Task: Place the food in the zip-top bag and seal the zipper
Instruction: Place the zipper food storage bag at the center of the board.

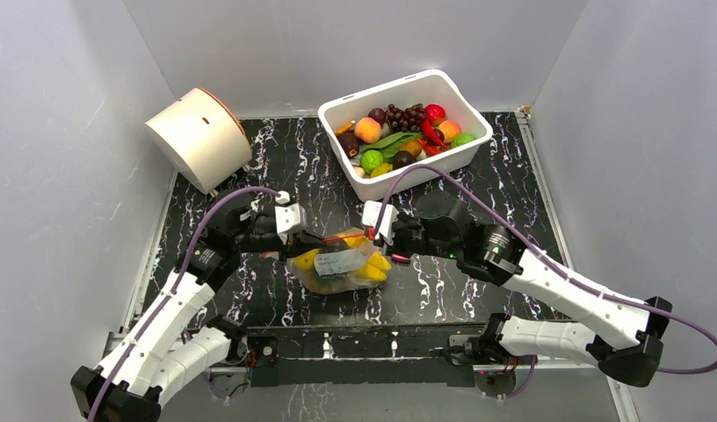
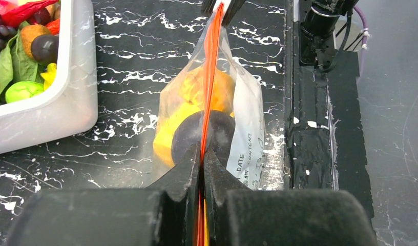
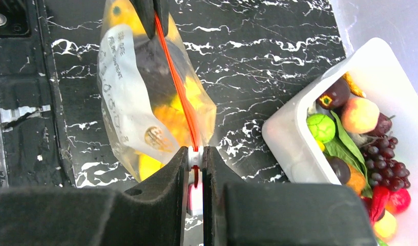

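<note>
The zip-top bag [image 2: 244, 97] has a white write-on panel [image 2: 248, 141] just right of the left pincer [image 2: 202, 155], printed "DATE" and, apparently, "CONTENT"; the smaller print is illegible.

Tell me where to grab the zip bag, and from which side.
Pinch the red zipper strip at its ends, one from each side, as the left tool and right tool do. It is thin and taut; the bag below is floppy, bulging with fruit.
</note>
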You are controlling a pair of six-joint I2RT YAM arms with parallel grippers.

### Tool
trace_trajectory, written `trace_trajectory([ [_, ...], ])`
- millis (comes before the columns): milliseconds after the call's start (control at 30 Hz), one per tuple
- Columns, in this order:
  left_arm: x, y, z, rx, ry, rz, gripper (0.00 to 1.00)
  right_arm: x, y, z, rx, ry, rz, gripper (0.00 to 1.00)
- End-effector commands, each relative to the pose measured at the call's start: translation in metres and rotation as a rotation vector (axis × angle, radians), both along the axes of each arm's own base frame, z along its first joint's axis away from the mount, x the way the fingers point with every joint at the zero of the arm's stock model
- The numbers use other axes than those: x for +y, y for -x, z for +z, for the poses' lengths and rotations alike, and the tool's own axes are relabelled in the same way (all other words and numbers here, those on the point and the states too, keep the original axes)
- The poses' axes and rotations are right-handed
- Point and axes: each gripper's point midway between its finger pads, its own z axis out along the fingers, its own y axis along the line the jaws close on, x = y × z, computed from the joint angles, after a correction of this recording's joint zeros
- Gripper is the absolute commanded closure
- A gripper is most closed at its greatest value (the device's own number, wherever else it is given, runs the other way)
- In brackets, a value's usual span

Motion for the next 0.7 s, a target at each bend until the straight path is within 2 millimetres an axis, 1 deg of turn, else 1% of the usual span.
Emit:
trace_trajectory([
  [0, 0.008, -0.004, 0.007, -0.035, -0.019, 0.052, 1.0, -0.027, -0.011, 0.023, -0.072, -0.019, -0.119, 1.0],
  [167, 0.008, -0.008, 0.006, -0.027, -0.023, 0.072, 1.0, -0.029, -0.014, 0.021, -0.073, -0.013, -0.143, 1.0],
  [300, 0.011, -0.01, 0.005, -0.026, -0.035, 0.089, 1.0, -0.035, -0.021, 0.013, -0.074, 0.024, -0.192, 1.0],
  [400, 0.014, -0.013, 0.002, -0.023, -0.052, 0.122, 1.0, -0.041, -0.024, 0.013, -0.083, 0.035, -0.226, 1.0],
  [500, 0.017, -0.015, 0.001, -0.028, -0.061, 0.142, 1.0, -0.044, -0.023, 0.015, -0.087, 0.029, -0.229, 1.0],
  [633, 0.017, -0.018, 0.001, -0.028, -0.054, 0.156, 1.0, -0.044, -0.025, 0.01, -0.085, 0.042, -0.234, 0.98],
  [667, 0.017, -0.02, 0.0, -0.019, -0.057, 0.165, 1.0, -0.044, -0.026, 0.008, -0.086, 0.046, -0.239, 0.96],
])
